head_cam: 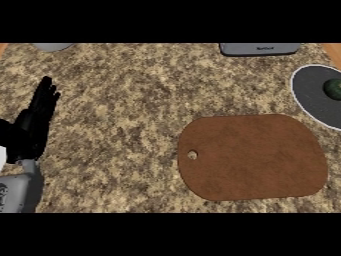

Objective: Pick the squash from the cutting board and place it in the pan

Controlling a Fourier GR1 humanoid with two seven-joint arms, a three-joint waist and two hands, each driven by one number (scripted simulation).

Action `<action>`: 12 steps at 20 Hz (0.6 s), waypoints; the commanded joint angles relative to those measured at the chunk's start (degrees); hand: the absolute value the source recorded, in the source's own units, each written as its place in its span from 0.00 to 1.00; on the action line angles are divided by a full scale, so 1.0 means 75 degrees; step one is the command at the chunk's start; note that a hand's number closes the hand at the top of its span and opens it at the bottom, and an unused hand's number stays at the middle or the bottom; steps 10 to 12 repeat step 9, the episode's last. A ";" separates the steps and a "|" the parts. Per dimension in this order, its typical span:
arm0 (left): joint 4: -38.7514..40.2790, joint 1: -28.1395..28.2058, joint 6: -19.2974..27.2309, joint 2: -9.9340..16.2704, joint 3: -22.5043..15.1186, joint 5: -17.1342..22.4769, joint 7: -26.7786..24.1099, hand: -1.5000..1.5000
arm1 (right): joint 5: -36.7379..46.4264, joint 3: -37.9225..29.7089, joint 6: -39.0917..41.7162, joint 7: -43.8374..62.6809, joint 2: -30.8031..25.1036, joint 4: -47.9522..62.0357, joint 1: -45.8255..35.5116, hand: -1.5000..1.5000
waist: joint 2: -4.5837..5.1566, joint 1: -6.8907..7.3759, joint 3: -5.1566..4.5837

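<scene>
One squash (340,88), one pan (320,102), one cutting board (253,156)

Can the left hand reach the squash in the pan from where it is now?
Probably not easily. The left hand rests open at the far left edge, while the squash lies in the pan at the far right, beyond the cutting board. Nothing blocks the way.

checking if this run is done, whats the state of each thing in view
squash: lying in the pan, off the board
pan: at the counter's right edge, holding the squash
cutting board: flat on the counter, nothing on it
left hand: open, fingers up, resting at the left edge
right hand: not in view
</scene>
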 commanded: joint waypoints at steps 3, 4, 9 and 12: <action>-0.0355 0.0194 -0.0011 0.0020 -0.0096 -0.0066 0.0162 0.50 | -0.0447 0.0160 0.0519 0.0937 0.1123 -0.2718 0.1343 0.00 | -0.0008 0.0003 -0.0003; -0.0355 0.0408 -0.0162 0.0056 0.0054 0.0140 -0.0038 0.50 | -0.0510 0.0143 0.0716 0.1305 0.1009 -0.3198 0.1545 0.00 | -0.0019 -0.0011 -0.0012; -0.0136 -0.0194 0.0081 -0.0116 -0.0130 -0.0049 0.0274 0.50 | -0.0424 0.0474 0.0487 0.2569 0.2300 -0.6166 0.2823 0.00 | 0.0079 0.0083 0.0012; -0.0136 -0.0194 0.0081 -0.0116 -0.0130 -0.0049 0.0274 0.50 | -0.0424 0.0474 0.0487 0.2569 0.2300 -0.6166 0.2823 0.00 | 0.0079 0.0083 0.0012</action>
